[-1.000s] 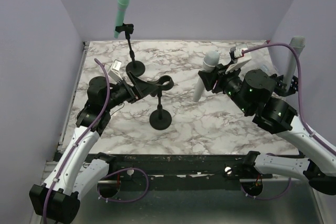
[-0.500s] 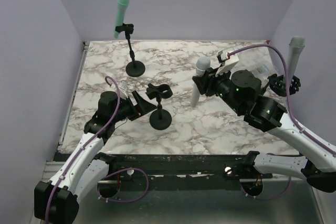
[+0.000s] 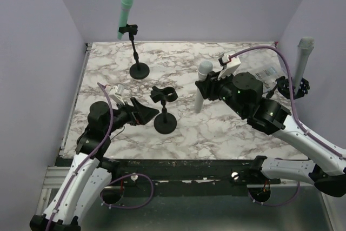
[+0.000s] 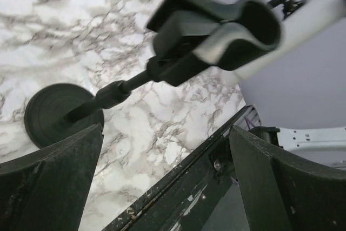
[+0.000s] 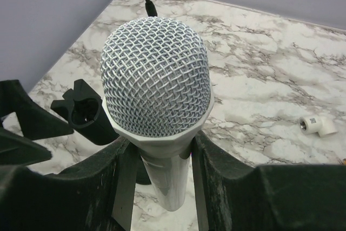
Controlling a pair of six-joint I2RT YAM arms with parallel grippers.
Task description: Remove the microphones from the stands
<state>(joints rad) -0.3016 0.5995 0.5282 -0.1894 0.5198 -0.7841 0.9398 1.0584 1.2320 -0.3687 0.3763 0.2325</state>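
Note:
My right gripper is shut on the white microphone with a silver mesh head, holding it upright above the table. In the right wrist view the microphone stands between the fingers. The black stand stands left of it, and its clip is empty and apart from the microphone. My left gripper is open just left of the stand, touching nothing. In the left wrist view the stand's base and clip lie beyond my left gripper, which holds nothing.
A green microphone sits on a second stand at the back left. A grey microphone stands in a clip at the right wall. A small white fitting lies on the marble table.
My left gripper has drawn back from the stand's clip toward the near left and opened wide. The right gripper has carried the microphone a little to the left.

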